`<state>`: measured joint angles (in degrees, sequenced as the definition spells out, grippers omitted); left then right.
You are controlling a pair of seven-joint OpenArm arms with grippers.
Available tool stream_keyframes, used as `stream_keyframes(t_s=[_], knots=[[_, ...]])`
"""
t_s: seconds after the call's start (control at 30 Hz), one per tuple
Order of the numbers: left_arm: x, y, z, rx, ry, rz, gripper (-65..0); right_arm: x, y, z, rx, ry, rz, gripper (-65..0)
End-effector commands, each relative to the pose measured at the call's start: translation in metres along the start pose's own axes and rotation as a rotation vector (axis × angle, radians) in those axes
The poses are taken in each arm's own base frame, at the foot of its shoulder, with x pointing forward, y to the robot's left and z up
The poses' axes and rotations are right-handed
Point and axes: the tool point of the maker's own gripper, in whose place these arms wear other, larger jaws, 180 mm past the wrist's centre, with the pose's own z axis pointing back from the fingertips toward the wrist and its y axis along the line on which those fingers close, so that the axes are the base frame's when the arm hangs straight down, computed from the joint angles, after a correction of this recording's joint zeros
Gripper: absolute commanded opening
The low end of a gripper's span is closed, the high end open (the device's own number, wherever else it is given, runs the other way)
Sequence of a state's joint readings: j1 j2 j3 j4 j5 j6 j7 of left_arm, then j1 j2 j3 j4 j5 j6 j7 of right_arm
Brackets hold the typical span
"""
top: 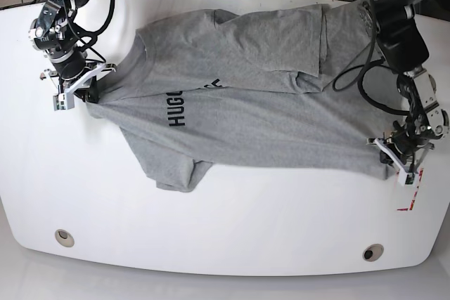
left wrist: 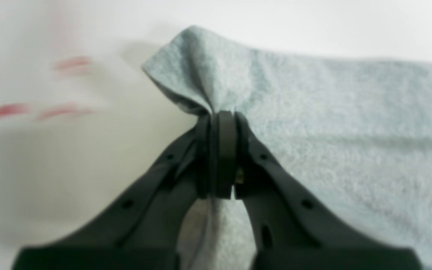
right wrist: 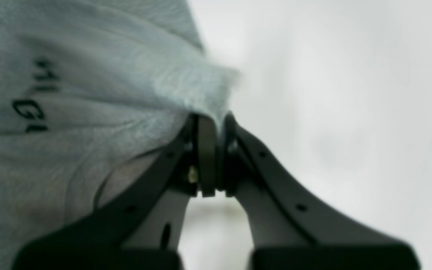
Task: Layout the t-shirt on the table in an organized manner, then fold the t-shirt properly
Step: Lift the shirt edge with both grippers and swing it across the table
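Now, at the far left of the base view, my right claw [top: 90, 93] is pinched tight on the shirt [top: 267, 117] at its shoulder, beside the collar; in the right wrist view the jaws [right wrist: 216, 127] are closed on a bunched fold of grey cloth, with black letters [right wrist: 36, 97] off to the left of them. From that grip the shirt stretches across the white tabletop [top: 225, 230], chest up, the black lettering [top: 179, 108] just right of my right claw. One sleeve [top: 176, 173] juts toward the near edge, rumpled. Further right the upper part of the body is folded over on itself, making a ridge that ends near the far edge, below my left arm [top: 401, 40]. The hem runs down the right side. At the hem's near corner my left claw [top: 399, 161] is clamped on the cloth; in the left wrist view the pads [left wrist: 225, 150] meet with a peak of fabric gathered above them, and blurred red marks [left wrist: 36, 110] lie on the tabletop to the left. Two round grommets [top: 64, 237] sit near the front edge, one left, one right [top: 373, 252]. A red mark [top: 409, 200] lies just below my left claw.
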<state>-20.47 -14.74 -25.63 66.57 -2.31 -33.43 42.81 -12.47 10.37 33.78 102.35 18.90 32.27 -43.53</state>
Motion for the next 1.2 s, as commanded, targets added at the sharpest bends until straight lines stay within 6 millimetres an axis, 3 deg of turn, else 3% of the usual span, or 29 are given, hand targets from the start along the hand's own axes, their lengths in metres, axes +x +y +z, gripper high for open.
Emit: stream_keyframes(t_s=[0.0,0.2,0.73,1.17], knots=[[0.039,0.004,0.024,0.027,-0.12,-0.041,-65.0,0.022,-0.004,0.005,-0.009,-0.069,0.024,-64.8],[0.05,-0.005,0.054,0.035,-0.172,-0.092,-65.0,0.042,-0.005,0.009,-0.016,-0.112,0.059,-64.8],[0.105,-0.012,0.119,0.149,-0.302,-0.237,-65.0,0.102,-0.006,0.003,-0.016,-0.25,0.077,-64.4],[0.186,-0.004,0.172,0.248,-0.459,-0.254,-65.0,0.195,0.018,-0.004,0.001,-0.385,0.267,-64.4]])
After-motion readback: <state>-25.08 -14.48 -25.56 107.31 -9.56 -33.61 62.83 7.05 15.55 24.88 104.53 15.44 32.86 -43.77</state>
